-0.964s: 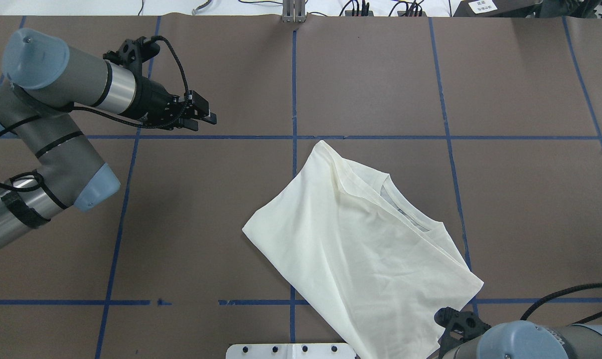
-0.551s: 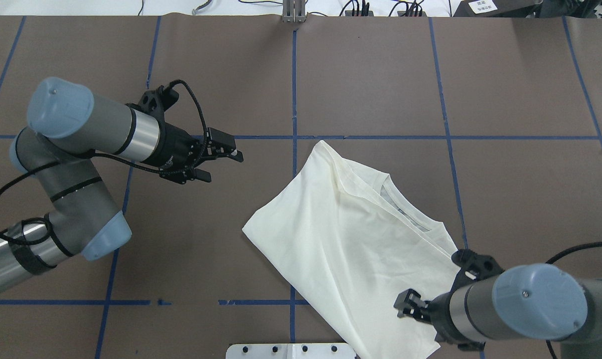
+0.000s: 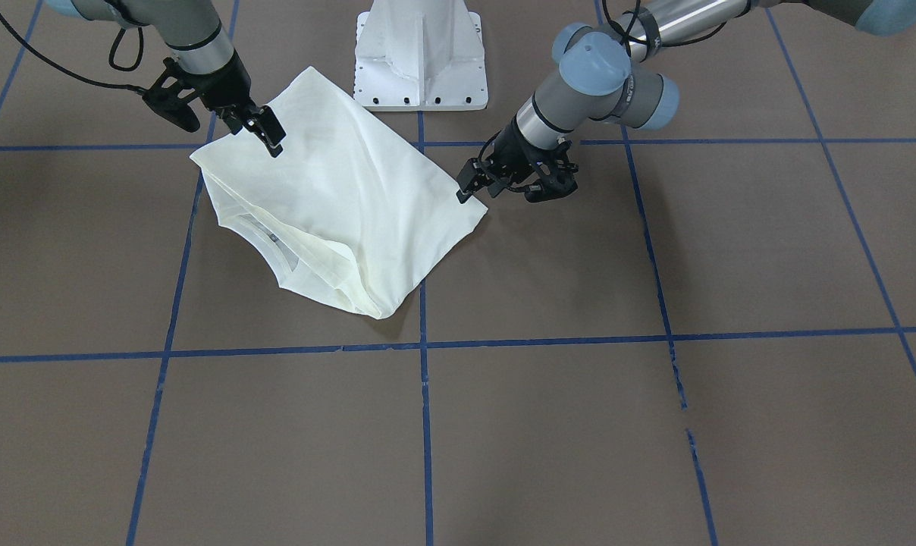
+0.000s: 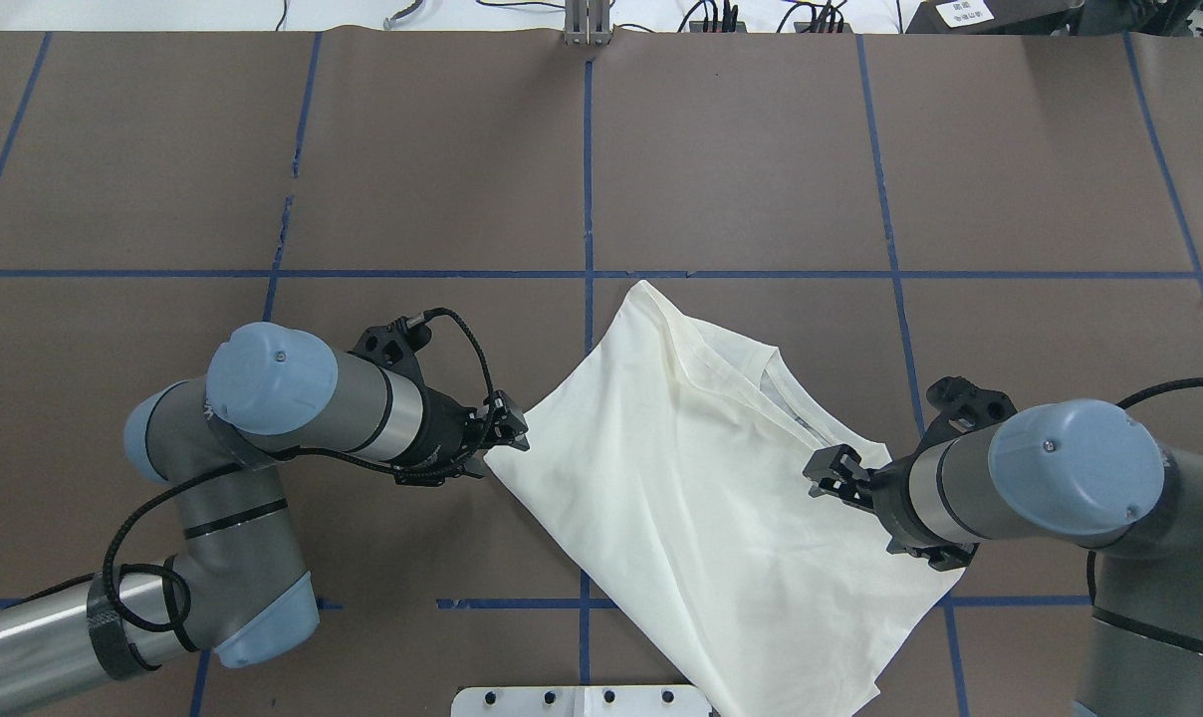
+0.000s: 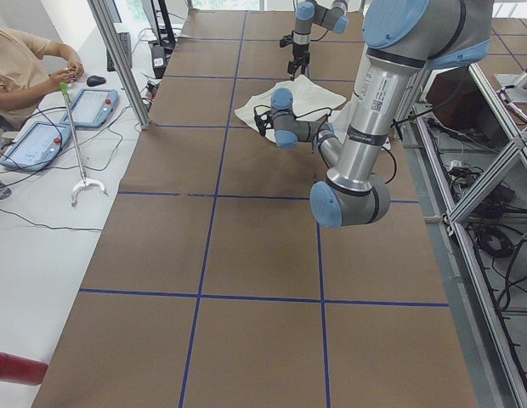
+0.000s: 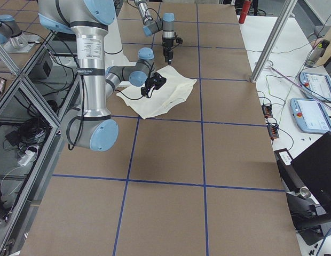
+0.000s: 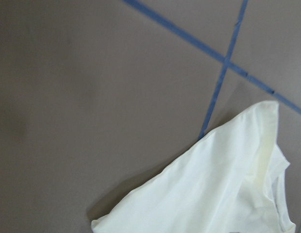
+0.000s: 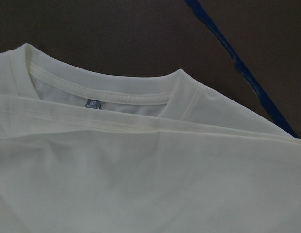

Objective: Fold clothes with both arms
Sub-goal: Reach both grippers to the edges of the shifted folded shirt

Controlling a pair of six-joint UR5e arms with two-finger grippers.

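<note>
**Overhead.** The shirt lies folded on the brown table, skewed to the blue tape lines, close to the robot's edge and partly over the white base plate. Its collar faces the right arm, and no print shows. The left gripper sits at the shirt's left corner. Its jaws look parted and hold nothing. The right gripper is above the shirt's right edge, just beside the collar. Its jaws look wide open and hold nothing.

**Front-facing.** The left gripper points at the corner nearest it, and whether it touches cannot be told. The right gripper is over the opposite corner of the shirt. The collar opening lies toward the operators' side.

**Left side.** The shirt lies between the near left arm and the far right arm. The jaws are too small to judge. An operator sits at the side bench.

**Right side.** The near right arm reaches over the shirt. The jaws are too small to judge.

**Left wrist.** A shirt corner lies on bare table crossed by tape. No fingers are in view.

**Right wrist.** The ribbed collar with its small grey label is seen close up. No fingers are in view.
</note>
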